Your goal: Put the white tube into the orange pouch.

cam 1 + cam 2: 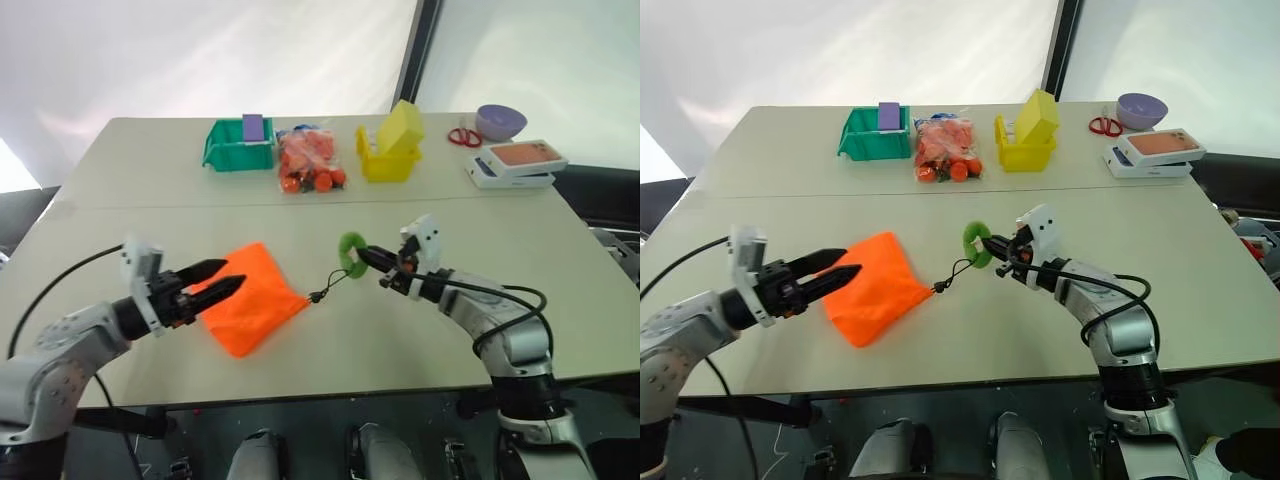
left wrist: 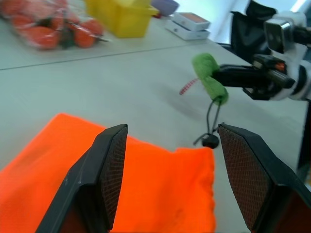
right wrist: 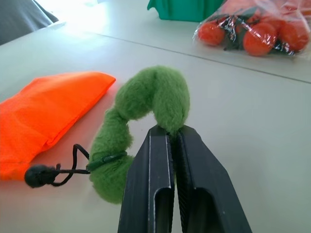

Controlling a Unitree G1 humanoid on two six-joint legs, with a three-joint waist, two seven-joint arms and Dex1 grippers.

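Left eye view: a pale table [image 1: 420, 330] with a seam across its middle stands before white curtains, and along its far edge sit a green bin [image 1: 238, 146], a clear bag of orange-red items [image 1: 310, 160], a yellow bin [image 1: 392, 145], red scissors [image 1: 463, 136], a purple bowl [image 1: 500, 121] and a flat white box [image 1: 515, 163]. The orange pouch [image 1: 250, 297] lies flat near the front, the left gripper [image 1: 226, 279] spread apart over its left edge. The right gripper [image 1: 372, 262] is clamped on the lime-green ring [image 1: 351, 252], lifted on its black cord [image 1: 330, 285]; I cannot spot the white tube.

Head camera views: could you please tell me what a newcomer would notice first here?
The orange pouch lies flat at the table's near middle, with the open left claw at its edge. To its right, the right claw pinches the lime-green ring on the pouch's black cord, raised off the table.
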